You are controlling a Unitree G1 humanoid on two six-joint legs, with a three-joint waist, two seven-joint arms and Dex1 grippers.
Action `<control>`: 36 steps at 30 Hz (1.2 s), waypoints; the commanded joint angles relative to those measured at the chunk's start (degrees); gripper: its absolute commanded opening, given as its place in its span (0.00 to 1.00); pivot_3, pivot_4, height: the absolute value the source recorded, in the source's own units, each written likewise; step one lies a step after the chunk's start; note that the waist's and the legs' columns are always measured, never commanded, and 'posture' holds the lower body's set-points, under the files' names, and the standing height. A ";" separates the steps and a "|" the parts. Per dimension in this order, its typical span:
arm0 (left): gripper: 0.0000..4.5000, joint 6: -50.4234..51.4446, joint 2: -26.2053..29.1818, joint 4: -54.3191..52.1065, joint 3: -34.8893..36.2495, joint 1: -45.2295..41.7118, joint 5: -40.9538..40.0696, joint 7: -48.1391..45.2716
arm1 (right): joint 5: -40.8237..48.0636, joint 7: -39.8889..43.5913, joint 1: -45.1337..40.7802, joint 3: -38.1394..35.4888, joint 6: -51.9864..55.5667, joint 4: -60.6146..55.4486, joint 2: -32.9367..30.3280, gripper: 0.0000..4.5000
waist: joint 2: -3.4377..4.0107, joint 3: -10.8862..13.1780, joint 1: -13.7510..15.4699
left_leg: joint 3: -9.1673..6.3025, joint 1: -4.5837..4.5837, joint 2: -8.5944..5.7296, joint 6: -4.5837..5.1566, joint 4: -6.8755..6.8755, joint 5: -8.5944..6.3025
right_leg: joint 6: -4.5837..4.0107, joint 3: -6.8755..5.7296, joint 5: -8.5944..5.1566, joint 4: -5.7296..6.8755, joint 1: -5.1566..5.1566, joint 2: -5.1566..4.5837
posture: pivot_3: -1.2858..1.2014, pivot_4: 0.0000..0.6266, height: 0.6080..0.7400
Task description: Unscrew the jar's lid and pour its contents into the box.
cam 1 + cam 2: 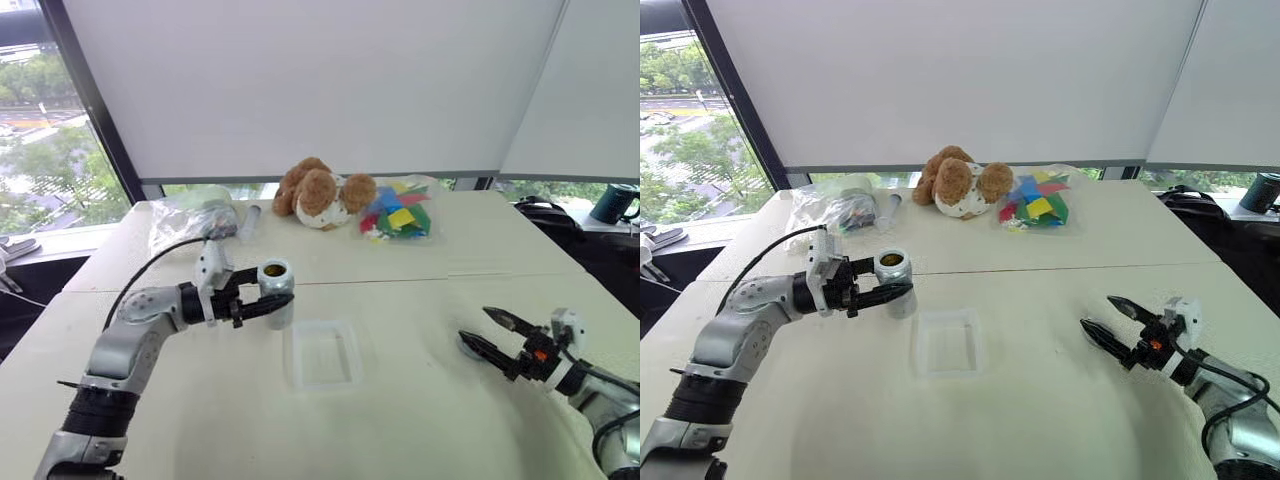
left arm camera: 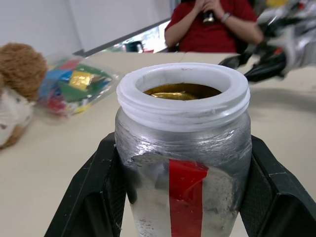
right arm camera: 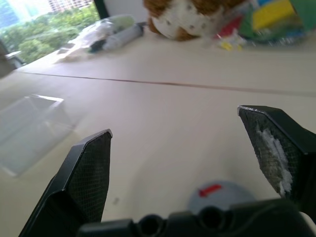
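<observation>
Status: the unscrewing step is complete, judged from the open mouth of the jar (image 1: pixel 276 290). My left gripper (image 1: pixel 262 305) is clamped on the jar body, one finger on each side, and holds it upright above the table (image 1: pixel 420 400), just beside the far left corner of the box (image 1: pixel 322 353). The white threaded rim is bare, and something brown-gold shows inside, presumably the contents (image 2: pixel 181 92).

My right gripper (image 1: pixel 487 331) has its fingers spread wide and grips nothing. The lid (image 3: pixel 220 196) lies flat on the table directly beneath it, with a red mark on its top, well to the right of the box.

Step in hand: pouring. The box sits open side up between my two arms; it looks empty.

Next move, as I judge it: carry the jar mouth over the middle of the box, then roll the left wrist until the mouth tips below level. The tray is shallow, so I should tip low and slowly, or the piece may bounce out.
</observation>
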 commanded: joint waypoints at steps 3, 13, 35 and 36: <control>0.51 -9.36 2.64 2.67 -1.74 -3.04 11.19 3.24 | 2.89 0.16 5.22 1.82 4.73 -23.36 -3.45 0.99 | 0.01 0.00 -0.08 | 0.00 0.01 0.03 0.00 -0.02 0.00 | 0.01 0.00 -0.01 0.00 -0.01 0.01 | 0.52 0.24 1.00; 0.51 -34.81 1.51 5.51 -10.29 -5.01 37.90 18.47 | 2.99 -2.53 10.45 4.40 8.70 -32.22 -2.32 0.99 | -0.02 0.01 1.65 | -0.01 -0.06 -0.03 0.00 0.04 0.00 | 0.00 0.00 -0.01 -0.15 0.04 -0.06 | 0.52 0.24 1.00; 0.51 -31.62 5.12 22.91 -40.81 -18.11 122.82 113.14 | 2.80 -9.58 11.27 6.98 10.58 -34.44 0.14 0.99 | -0.07 0.02 1.29 | 0.07 -0.03 -0.12 0.01 0.06 0.00 | 0.37 -0.03 0.07 0.03 0.02 -0.01 | 0.52 0.24 1.00; 0.51 -29.21 4.94 23.56 -41.34 -17.89 123.81 115.56 | 2.84 -9.98 11.18 7.16 10.71 -34.59 0.33 0.99 | -0.07 0.03 1.31 | 0.07 -0.02 -0.13 0.01 0.07 0.00 | 0.38 -0.03 0.07 0.06 0.03 0.00 | 0.52 0.24 1.00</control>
